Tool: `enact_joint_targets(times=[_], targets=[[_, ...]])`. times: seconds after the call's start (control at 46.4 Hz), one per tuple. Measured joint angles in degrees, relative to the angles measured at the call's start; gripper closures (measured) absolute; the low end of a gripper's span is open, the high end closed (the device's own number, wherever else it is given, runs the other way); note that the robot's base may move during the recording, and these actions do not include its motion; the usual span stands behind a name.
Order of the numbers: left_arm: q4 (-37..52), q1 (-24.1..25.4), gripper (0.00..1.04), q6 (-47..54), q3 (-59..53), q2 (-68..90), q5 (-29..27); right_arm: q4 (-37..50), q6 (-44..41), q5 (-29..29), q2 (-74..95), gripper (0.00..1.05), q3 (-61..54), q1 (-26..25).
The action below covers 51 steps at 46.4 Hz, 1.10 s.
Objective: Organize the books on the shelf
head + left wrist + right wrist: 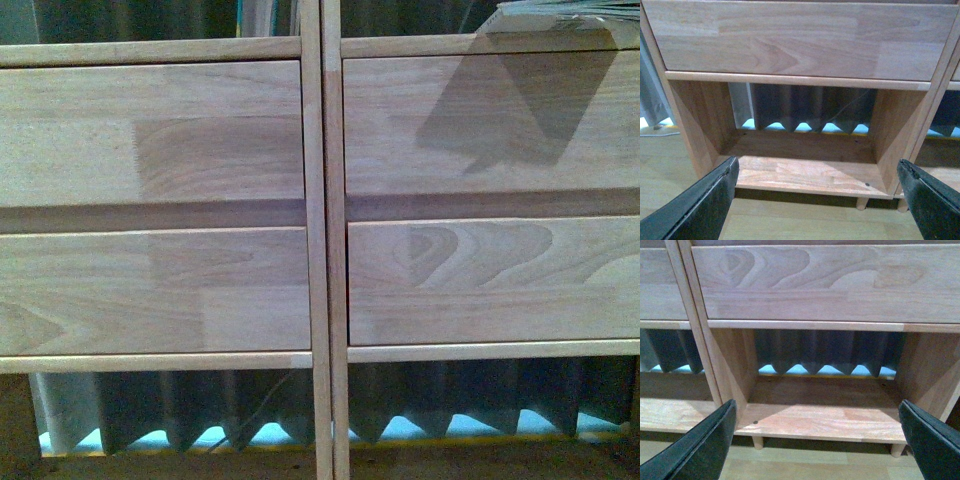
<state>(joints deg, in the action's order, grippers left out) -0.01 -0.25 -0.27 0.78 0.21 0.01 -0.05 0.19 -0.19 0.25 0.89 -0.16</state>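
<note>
Dark curtain [200,400] hangs behind the shelf [315,250]; left claw [817,161] and right claw [817,402] gape wide.

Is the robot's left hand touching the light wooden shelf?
Cannot tell. In the left wrist view the open left hand's black fingertips overlap the light wooden shelf, showing neither gap nor contact.

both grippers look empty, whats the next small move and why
Probably raise the right gripper toward the book jutting out at the upper right of the shelf. It and the left gripper are open, holding nothing, facing bottom compartments where no book shows.
</note>
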Motion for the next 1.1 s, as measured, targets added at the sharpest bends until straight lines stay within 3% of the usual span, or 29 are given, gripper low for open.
enact_joint_targets(times=[0.647, 0.669, 0.69, 0.733, 0.798, 0.884, 1.014, 1.1], targets=[[0.00, 0.00, 0.07, 0.00, 0.00, -0.02, -0.02, -0.02, 0.00, -0.02, 0.02, 0.07, 0.00, 0.00], [0.00, 0.00, 0.07, 0.00, 0.00, 0.00, 0.00, -1.62, 0.79, -2.75, 1.25, 0.07, 0.50, -0.92], [0.00, 0.00, 0.07, 0.02, 0.00, 0.00, -0.11, -6.82, 2.62, -9.49, 3.61, 0.07, 2.69, -2.73], [0.00, 0.00, 0.07, 0.00, 0.00, 0.00, 0.00, -10.23, 5.88, -15.74, 8.11, 0.07, 5.09, -4.61], [0.00, 0.00, 0.07, 0.00, 0.00, 0.00, -0.04, -8.85, 11.23, -21.27, 14.53, 0.07, 7.63, -5.57], [0.00, 0.00, 0.07, 0.02, 0.00, 0.00, -0.02, -1.84, 19.85, -22.49, 22.53, 0.07, 11.30, -5.49], [0.00, 0.00, 0.07, 0.00, 0.00, -0.02, -0.02, 14.10, 36.50, -18.25, 38.88, 0.07, 20.22, -1.73], [0.00, 0.00, 0.07, 0.00, 0.00, 0.00, -0.02, 20.35, 43.34, -15.93, 47.39, 0.07, 24.92, 0.09]])
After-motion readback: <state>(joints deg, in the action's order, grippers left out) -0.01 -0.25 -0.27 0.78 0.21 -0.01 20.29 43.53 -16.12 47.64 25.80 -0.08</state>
